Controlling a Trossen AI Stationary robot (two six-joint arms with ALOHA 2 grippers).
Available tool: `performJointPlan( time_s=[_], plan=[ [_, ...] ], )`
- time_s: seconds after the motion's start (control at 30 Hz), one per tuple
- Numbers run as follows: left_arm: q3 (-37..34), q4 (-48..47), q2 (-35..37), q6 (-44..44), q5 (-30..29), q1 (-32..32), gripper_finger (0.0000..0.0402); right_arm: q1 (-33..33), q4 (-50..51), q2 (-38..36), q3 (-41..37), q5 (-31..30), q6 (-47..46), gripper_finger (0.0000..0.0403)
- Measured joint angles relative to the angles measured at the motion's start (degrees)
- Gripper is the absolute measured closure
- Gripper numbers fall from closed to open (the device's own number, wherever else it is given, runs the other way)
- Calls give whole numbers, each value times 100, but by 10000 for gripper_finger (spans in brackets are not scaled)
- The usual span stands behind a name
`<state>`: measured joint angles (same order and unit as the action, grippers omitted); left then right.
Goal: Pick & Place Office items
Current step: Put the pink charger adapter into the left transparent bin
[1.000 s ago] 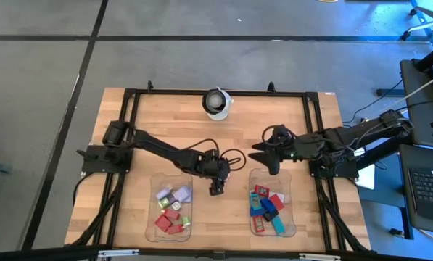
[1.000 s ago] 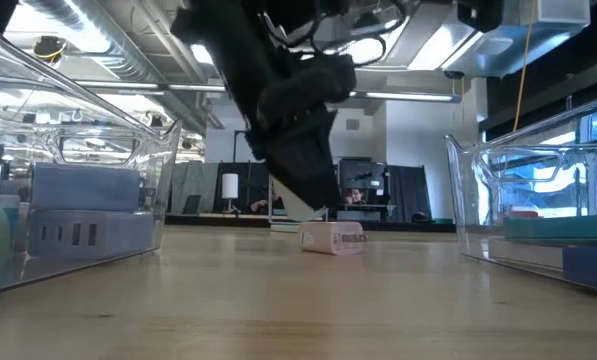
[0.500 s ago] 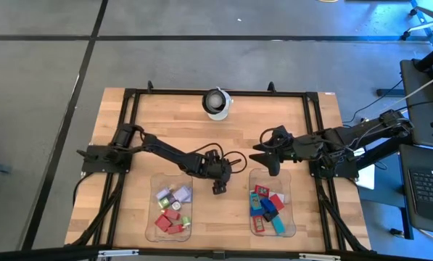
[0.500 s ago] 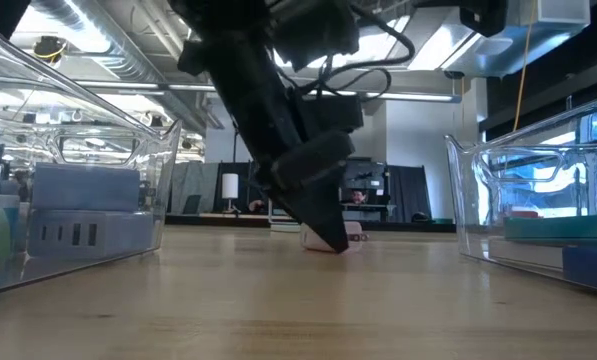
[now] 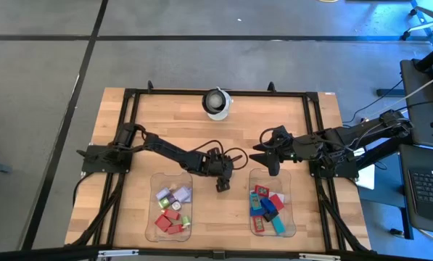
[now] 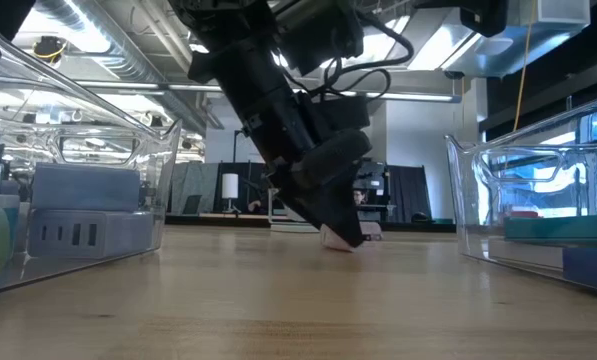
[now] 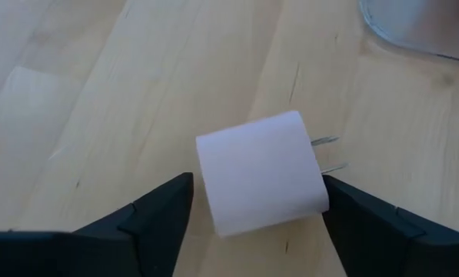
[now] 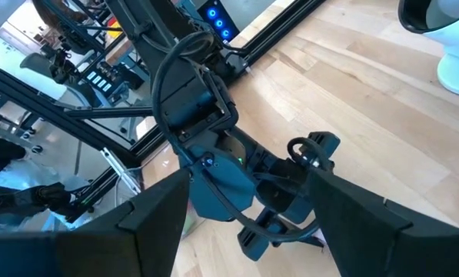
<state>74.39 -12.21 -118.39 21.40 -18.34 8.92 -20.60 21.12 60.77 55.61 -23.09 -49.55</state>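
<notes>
Left wrist view: fingers (image 7: 156,219) astride white plug (image 7: 261,171)

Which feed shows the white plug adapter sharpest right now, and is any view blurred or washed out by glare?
Left wrist view: the white plug adapter is sharp, evenly lit, prongs distinct, between the left gripper fingers, whose near parts are soft. Low view: the gripper blocks most of the adapter; ceiling lights blow out, and the near tray is blurred. High view: even light, the adapter hidden.
</notes>
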Motion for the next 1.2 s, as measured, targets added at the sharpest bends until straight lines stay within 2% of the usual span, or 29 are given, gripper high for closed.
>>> performJointPlan(
  time_s=[0.33,0.73,1.0,1.2],
  plan=[
    [0,4,4,49,30,-43,201,0,0,0,0,0,-36,133],
    [26,76,202,47,-65,-45,196,0,14,0,0,0,-34,133],
    [57,55,981,-1,-242,11,194,-2,136,2,0,-2,-34,133],
    [56,33,1791,-235,-926,194,194,-28,185,2,0,-25,-32,133]
  ],
)
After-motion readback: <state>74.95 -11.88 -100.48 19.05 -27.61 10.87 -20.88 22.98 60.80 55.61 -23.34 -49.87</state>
